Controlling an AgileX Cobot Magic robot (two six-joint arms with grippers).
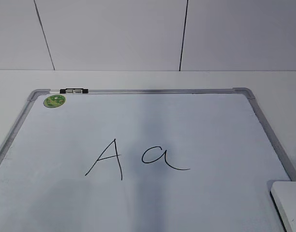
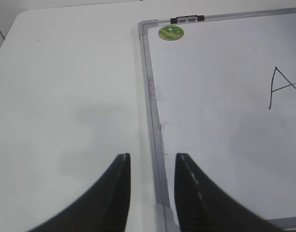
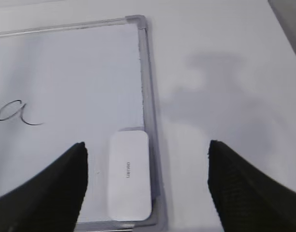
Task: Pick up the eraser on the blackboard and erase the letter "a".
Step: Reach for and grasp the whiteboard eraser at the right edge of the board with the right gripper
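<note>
Right gripper [image 3: 147,154] hangs above the board's near right corner with its jaws spread wide and nothing between them; the eraser [image 3: 130,175] lies below the gap, closer to the left finger, untouched. Left gripper [image 2: 153,162] hovers over the board's left edge, jaws partly apart and empty, one finger over the table [image 2: 66,96] and the other over the board surface, the frame rail running beneath the gap.

Board [image 1: 148,91] lies flat on the white table, grey frame all round, with a green sticker [image 1: 54,101] at the far left corner and a small dark clip [image 1: 74,91] on the far rail just right of it.

Eraser sits on the board, in the near right corner, its long side parallel to the right rail and just beside it (whether it touches the rail cannot be told). White top faces up, with small grey lettering too fine to read. In the exterior view only part of it shows at the frame's lower right.

Letter "a" [image 1: 160,157] stands near the board's middle, intact, to the right of the capital "A" [image 1: 107,158]. Both are thin black strokes. Eraser and "a" are well apart.
</note>
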